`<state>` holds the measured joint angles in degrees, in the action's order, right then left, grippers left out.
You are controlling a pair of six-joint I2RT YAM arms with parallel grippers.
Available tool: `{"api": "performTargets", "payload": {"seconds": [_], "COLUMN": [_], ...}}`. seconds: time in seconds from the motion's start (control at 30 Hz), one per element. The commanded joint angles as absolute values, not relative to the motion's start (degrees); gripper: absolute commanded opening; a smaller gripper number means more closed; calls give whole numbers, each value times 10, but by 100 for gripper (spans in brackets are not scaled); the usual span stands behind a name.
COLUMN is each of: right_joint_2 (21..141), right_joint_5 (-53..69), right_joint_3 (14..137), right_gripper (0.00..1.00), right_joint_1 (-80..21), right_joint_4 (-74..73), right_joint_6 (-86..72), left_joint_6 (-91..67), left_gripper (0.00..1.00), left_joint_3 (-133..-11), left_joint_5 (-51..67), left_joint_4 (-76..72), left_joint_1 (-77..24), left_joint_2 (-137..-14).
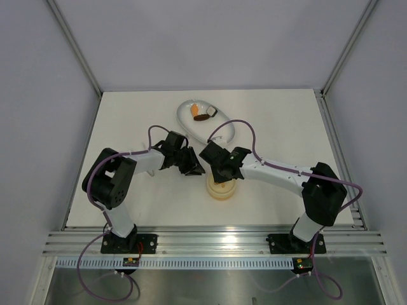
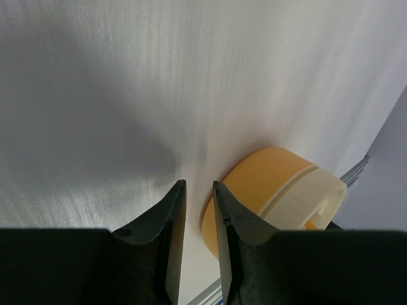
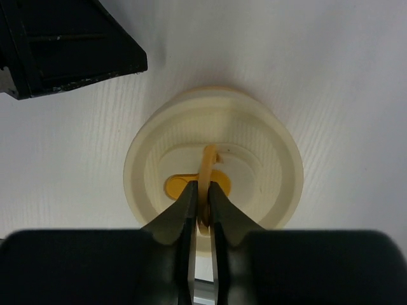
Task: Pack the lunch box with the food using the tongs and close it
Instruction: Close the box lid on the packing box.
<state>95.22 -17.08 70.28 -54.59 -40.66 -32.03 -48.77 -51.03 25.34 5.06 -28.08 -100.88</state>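
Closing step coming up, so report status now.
Left claw slightly open, empty, beside lunch box. Right claw pinching orange tab on lid; lid on box. Food pieces in white dish; no obstruction seen.

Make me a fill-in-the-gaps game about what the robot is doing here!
1. The right gripper pinches the ___ tab on the lid.
2. The food lies in a ___ oval dish.
3. The left gripper holds ___.

Missing words: orange; white; nothing.
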Motion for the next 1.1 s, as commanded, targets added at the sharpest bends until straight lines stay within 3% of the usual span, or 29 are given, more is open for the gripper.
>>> {"api": "performTargets", "payload": {"seconds": [0.0, 0.2, 1.07], "right_joint_2": [918, 921, 886], "right_joint_5": [-193, -174, -234], "right_joint_3": [693, 684, 614], "right_gripper": [14, 0, 0], "right_joint_1": [-551, -550, -527], "right_joint_4": [-397, -391, -355], "right_joint_6": [-339, -343, -471], "left_joint_6": [-494, -495, -547], "left_gripper": [26, 26, 22], "left_joint_3": [-531, -555, -464], "left_joint_5": [272, 279, 310], "left_joint_4": [18, 14, -104], "left_joint_1": [-283, -294, -337], "left_joint_2": [-1009, -1027, -998]}}
